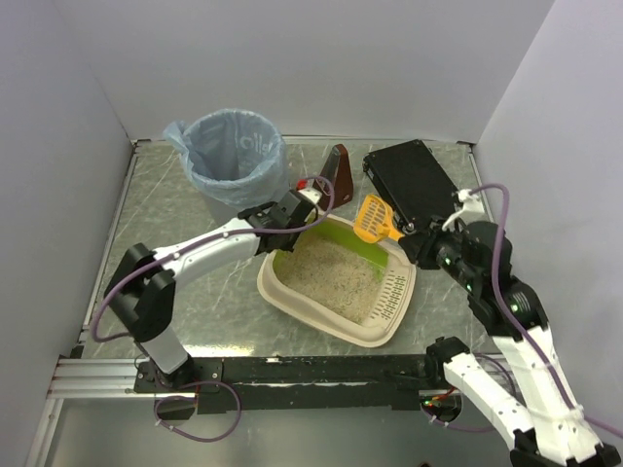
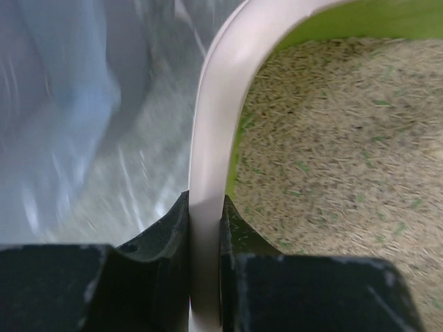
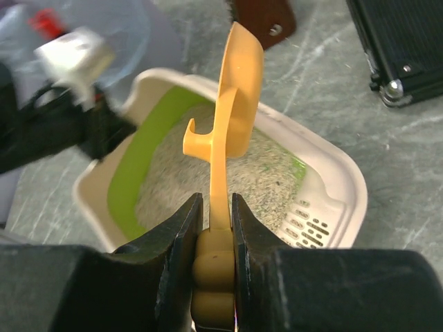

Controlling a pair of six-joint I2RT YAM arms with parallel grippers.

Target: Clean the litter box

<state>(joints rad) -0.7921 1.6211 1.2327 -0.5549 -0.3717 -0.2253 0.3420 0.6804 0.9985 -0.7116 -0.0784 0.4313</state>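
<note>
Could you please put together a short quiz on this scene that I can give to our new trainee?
1. True or false: the right gripper holds the yellow scoop by its handle.
2. What is the left gripper clamped on? A) the scoop B) the rim of the litter box C) nothing
3. Short answer: what colour is the litter box's inner end wall?

Key: 1 true; 2 B; 3 lime green.
</note>
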